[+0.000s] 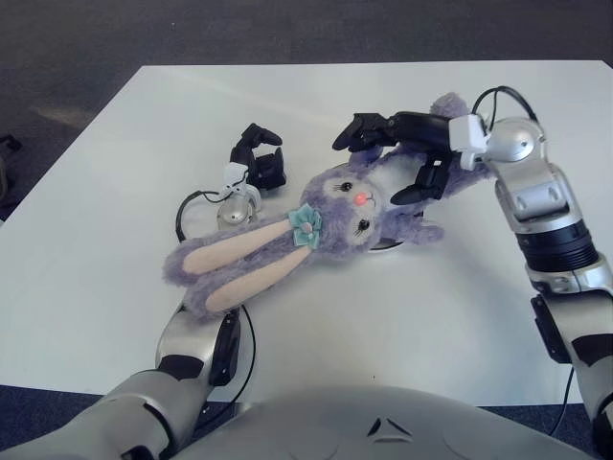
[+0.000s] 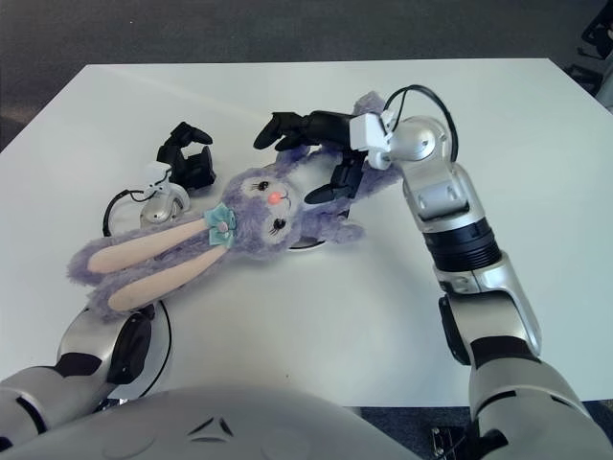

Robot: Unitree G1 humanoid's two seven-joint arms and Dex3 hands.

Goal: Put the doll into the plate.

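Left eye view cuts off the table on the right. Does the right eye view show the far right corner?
Observer: Yes, the table's far right corner is in frame there.
Operator: Anything beyond it?
Observer: Dark objects on the floor, cut off by the frame edge; I cannot tell what they are.
Operator: And the right arm past the elbow?
Observer: The right arm shows full width down to the bottom edge. Its right hand hangs open above the doll; the left hand shows to the left of the doll.

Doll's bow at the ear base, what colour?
Teal, with a pale centre, on the purple doll; bow shows best in the left eye view.
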